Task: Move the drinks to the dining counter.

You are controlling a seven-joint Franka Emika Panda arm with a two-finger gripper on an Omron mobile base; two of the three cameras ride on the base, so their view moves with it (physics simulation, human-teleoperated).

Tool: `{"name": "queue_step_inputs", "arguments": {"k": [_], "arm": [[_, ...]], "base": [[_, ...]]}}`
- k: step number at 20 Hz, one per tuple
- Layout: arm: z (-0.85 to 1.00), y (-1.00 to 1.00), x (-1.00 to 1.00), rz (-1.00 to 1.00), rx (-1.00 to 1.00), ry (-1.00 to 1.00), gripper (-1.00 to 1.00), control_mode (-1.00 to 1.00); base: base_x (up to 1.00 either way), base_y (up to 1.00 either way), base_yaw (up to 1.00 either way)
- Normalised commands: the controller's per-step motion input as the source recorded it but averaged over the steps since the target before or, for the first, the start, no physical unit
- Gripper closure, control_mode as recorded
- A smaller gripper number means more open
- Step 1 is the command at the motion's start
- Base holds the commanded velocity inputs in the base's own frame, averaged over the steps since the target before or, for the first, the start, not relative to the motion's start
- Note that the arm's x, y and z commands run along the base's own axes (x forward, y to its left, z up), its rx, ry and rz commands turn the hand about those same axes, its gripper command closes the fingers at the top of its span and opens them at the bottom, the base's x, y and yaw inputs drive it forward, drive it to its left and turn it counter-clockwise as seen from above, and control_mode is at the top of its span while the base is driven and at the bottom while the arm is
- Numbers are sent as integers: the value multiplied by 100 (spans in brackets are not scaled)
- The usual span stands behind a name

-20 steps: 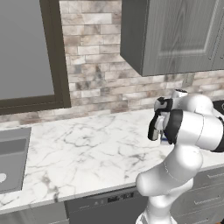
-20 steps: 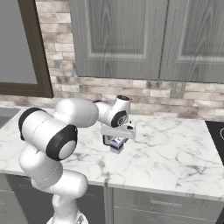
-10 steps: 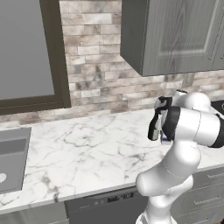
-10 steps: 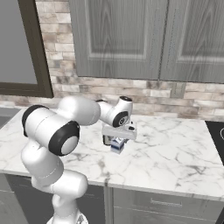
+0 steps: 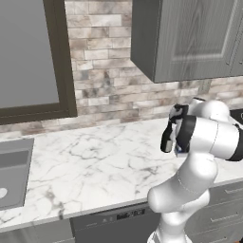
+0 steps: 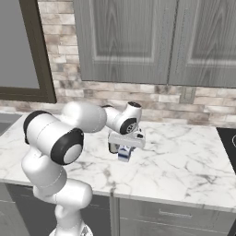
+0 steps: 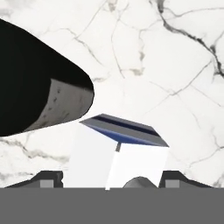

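A small blue-and-white milk carton (image 7: 116, 162) stands upright on the marble counter (image 5: 95, 156) that has the sink. My gripper (image 7: 111, 180) hangs straight over it, open, one fingertip close beside each side of the carton; I cannot tell whether they touch it. From the right base view the gripper (image 6: 123, 148) sits low over the carton (image 6: 124, 156), mid-counter. A tall black wine bottle (image 7: 39, 96) with a grey label stands just beside the carton. The dining counter is out of view.
An inset sink (image 5: 12, 166) lies at the counter's left end, with a dark dishwasher front (image 5: 118, 218) below. Grey wall cabinets (image 6: 138, 41) hang over the brick wall. A dark cooktop edge (image 6: 228, 138) shows at far right.
The jaws have narrowed toward the carton's sides. The arm and hand have hardly moved.
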Motion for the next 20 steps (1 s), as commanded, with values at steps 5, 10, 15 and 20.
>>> {"name": "queue_step_inputs", "arguments": {"k": [5, 10, 15, 20], "arm": [[0, -3, -40, 0, 0, -8, 100, -100], [15, -44, -70, 0, 2, -36, 100, -100], [39, -60, -53, 0, 3, -25, 100, -100], [81, -42, -75, 1, 12, -13, 100, -100]], "base": [[0, 0, 0], [0, 0, 0], [0, 0, 0], [0, 0, 0]]}}
